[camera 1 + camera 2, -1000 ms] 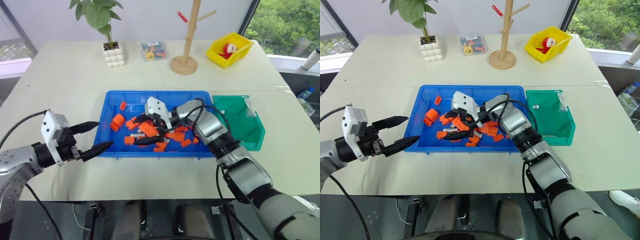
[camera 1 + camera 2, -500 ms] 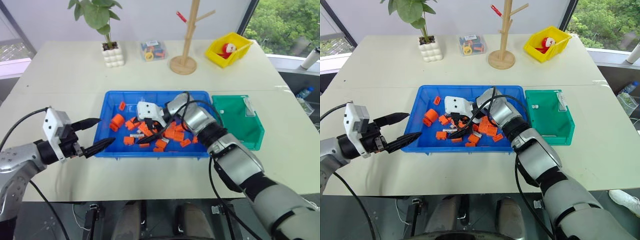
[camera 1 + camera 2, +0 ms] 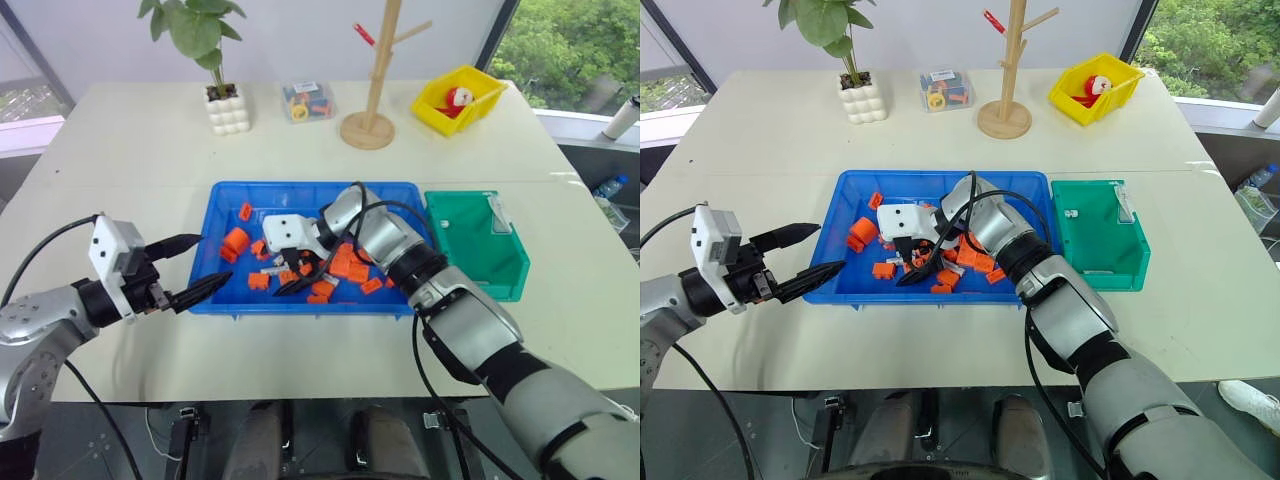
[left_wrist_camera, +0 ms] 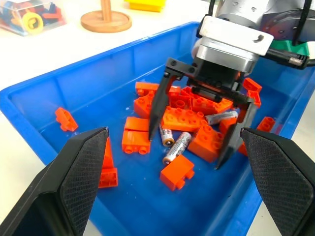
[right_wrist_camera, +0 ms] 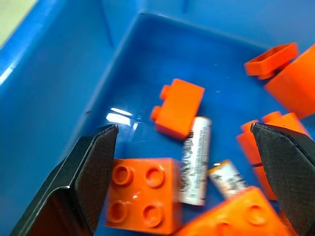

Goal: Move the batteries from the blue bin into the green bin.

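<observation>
Squarely between open jaws: batteries (image 5: 193, 160)

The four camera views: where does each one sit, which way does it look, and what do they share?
Left eye and right eye: on the head, looking forward and down over the white table; both arms show.
Left wrist: on the left arm, looking into the large bright-blue plastic tray, at the open right gripper; own black fingers.
Right wrist: on the right arm, looking down at slim silvery batteries among orange toy bricks; own fingers.
Shared: tray, bricks, batteries.
</observation>
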Motion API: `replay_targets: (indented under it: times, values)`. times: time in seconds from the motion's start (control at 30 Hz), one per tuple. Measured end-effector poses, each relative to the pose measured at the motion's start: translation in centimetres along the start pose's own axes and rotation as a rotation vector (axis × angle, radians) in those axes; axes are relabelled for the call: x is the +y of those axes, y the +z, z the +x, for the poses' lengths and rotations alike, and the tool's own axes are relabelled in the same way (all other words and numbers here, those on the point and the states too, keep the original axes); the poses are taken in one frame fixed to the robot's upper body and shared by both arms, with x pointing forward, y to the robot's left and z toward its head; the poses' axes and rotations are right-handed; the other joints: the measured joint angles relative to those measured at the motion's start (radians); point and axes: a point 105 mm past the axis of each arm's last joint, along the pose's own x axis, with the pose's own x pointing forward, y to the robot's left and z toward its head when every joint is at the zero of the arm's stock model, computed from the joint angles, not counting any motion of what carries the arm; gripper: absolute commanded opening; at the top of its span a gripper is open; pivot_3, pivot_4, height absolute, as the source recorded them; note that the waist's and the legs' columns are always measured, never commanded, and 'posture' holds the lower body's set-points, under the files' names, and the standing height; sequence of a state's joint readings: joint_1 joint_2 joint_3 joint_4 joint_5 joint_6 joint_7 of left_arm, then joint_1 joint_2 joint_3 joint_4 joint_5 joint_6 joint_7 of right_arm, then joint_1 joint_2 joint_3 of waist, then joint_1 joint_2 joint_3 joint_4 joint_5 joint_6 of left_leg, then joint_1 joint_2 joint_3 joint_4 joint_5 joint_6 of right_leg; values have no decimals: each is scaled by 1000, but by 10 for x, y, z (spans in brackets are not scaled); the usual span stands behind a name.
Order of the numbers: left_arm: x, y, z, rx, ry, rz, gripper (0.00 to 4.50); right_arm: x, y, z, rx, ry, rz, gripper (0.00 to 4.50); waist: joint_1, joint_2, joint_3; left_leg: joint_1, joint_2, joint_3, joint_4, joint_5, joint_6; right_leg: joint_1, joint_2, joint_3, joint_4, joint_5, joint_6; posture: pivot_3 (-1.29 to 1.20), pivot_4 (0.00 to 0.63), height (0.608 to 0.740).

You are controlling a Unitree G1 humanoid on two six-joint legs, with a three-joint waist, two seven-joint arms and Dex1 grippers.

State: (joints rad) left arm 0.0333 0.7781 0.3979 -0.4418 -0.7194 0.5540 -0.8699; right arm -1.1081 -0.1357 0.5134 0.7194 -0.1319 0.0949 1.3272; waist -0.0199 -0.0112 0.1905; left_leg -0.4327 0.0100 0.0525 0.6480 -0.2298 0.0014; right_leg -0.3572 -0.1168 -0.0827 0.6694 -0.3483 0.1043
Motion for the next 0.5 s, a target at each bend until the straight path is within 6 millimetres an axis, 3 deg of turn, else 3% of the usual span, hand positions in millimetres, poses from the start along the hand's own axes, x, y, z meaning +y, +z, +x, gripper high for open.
replay_targets:
  times: [0.13, 0.43, 0.5]
  values:
    - [0, -1, 0, 0, 3, -3, 4500, 0, 3, -2, -6, -3, -6, 4447, -1, 0, 0, 0, 0, 0, 0, 0, 0, 0, 0, 0, 0, 0, 0, 0, 150, 739]
    - [1, 1, 0, -4, 5, 2, 4500, 3, -16, 7, 40, -14, 13, 4447, -2, 0, 0, 0, 0, 0, 0, 0, 0, 0, 0, 0, 0, 0, 0, 0, 150, 739]
    - [1, 2, 1, -7, 5, 6, 4500, -2, -15, 7, 52, -29, 6, 3921, -2, 0, 0, 0, 0, 0, 0, 0, 0, 0, 0, 0, 0, 0, 0, 0, 150, 739]
